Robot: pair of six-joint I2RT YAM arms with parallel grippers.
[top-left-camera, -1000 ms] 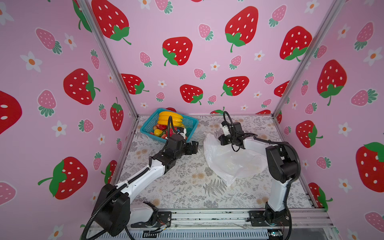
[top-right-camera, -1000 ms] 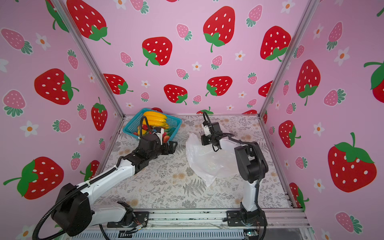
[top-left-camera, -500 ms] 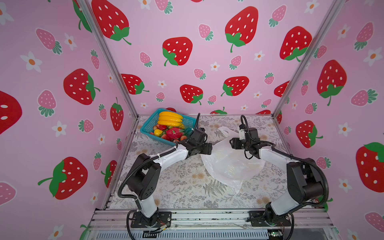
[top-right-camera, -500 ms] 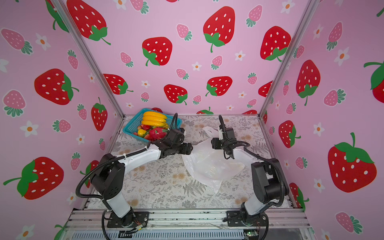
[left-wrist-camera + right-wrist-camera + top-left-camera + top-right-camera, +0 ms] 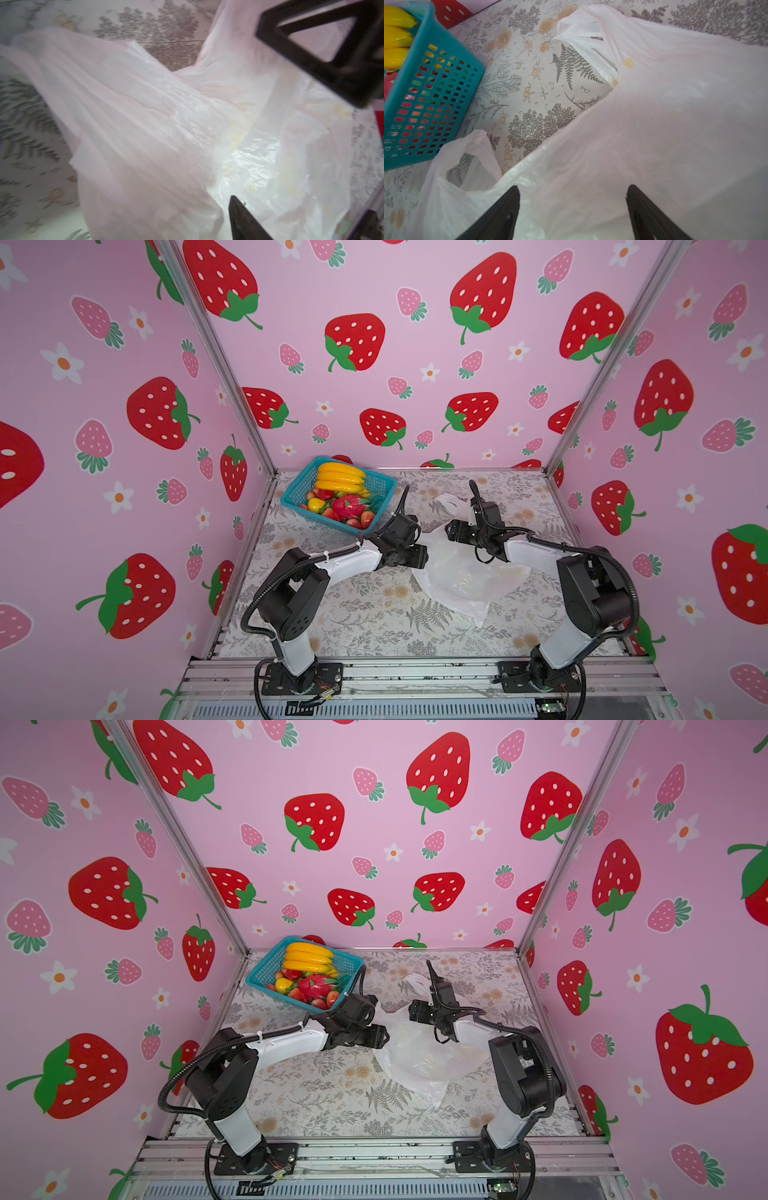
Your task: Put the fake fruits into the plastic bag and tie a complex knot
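The fake fruits lie in the teal basket (image 5: 297, 499) at the back left: a banana bunch (image 5: 340, 481), a pink dragon fruit (image 5: 347, 506) and smaller round fruits (image 5: 365, 518). The white plastic bag (image 5: 465, 576) lies crumpled mid-table, and its two handle loops (image 5: 467, 158) (image 5: 583, 31) lie loose and apart. No knot is in view. My left gripper (image 5: 424, 556) is at the bag's left edge, jaws apart. One fingertip (image 5: 243, 218) shows and bag film covers the other. My right gripper (image 5: 572, 193) hovers open over the bag's upper part, holding nothing.
The floral table mat (image 5: 365, 614) spreads in front of the bag. Pink strawberry-print walls close in three sides. Both arm bases stand on the metal rail (image 5: 415, 676) at the front. In the left wrist view a finger of the right gripper (image 5: 353, 79) shows close by.
My left gripper swung from beside the basket to the bag's left edge, jaws narrowing. My right gripper opened, let go of the bag's top and shifted over the bag.
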